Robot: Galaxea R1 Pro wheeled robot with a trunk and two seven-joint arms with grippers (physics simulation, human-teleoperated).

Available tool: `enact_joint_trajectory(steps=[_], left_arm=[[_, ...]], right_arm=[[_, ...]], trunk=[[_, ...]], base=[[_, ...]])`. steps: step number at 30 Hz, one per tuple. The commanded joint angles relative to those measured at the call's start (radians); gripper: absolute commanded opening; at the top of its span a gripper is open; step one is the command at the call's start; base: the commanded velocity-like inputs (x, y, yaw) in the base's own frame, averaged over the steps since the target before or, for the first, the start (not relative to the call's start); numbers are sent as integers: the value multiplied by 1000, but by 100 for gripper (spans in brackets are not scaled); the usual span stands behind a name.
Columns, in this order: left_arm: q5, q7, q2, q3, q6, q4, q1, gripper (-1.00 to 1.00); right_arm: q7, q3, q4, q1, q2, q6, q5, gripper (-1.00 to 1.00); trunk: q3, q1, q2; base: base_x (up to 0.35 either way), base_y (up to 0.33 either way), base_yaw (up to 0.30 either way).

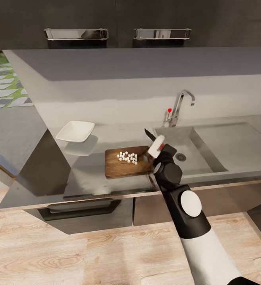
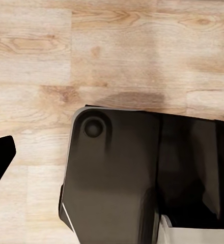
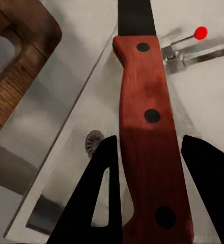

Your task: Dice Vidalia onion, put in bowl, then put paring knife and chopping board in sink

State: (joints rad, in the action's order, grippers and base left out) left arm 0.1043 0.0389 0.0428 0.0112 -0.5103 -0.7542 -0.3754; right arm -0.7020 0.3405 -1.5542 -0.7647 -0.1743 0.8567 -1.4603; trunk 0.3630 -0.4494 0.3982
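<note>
Sink [image 1: 209,136] lay just right of the chopping board [image 1: 124,168], where the diced onion [image 1: 127,157] sat. Over the basin's near-left corner, the right gripper [image 1: 159,149] pinched the paring knife [image 3: 150,127] by its handle, blade angled up and away.

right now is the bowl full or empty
Empty. In the head view the bowl shows only its plain white inside, and the diced onion is a cluster of white cubes on the chopping board.
</note>
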Motion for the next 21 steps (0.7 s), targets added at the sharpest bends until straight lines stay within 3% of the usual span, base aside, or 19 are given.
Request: enact_joint_trajectory(steps=[1, 4, 9, 13, 16, 21], left_arm=[[8, 4, 0, 1, 0, -1, 0, 100], [8, 4, 1, 1, 0, 3, 0, 100], [8, 4, 1, 1, 0, 7, 0, 100], [8, 4, 1, 1, 0, 7, 0, 100], [7, 4, 0, 2, -1, 7, 0, 100], [7, 3, 0, 3, -1, 8, 0, 100]], right_arm=[[-1, -31, -18, -1, 0, 1, 8, -100], [16, -132, -53, -1, 0, -12, 96, -100], [75, -296, -71, -2, 0, -38, 291, -100], [91, -451, -72, -2, 0, -46, 458, -100], [91, -550, -68, -1, 25, -72, 575, -100], [89, -582, -63, -1, 52, -106, 622, -100]], trunk=[[2, -1, 2], [2, -1, 2], [2, -1, 2], [2, -1, 2], [2, -1, 2], [2, -1, 2]], base=[[0, 0, 0], [0, 0, 0], [0, 0, 0], [0, 0, 0], [0, 0, 0], [0, 0, 0]])
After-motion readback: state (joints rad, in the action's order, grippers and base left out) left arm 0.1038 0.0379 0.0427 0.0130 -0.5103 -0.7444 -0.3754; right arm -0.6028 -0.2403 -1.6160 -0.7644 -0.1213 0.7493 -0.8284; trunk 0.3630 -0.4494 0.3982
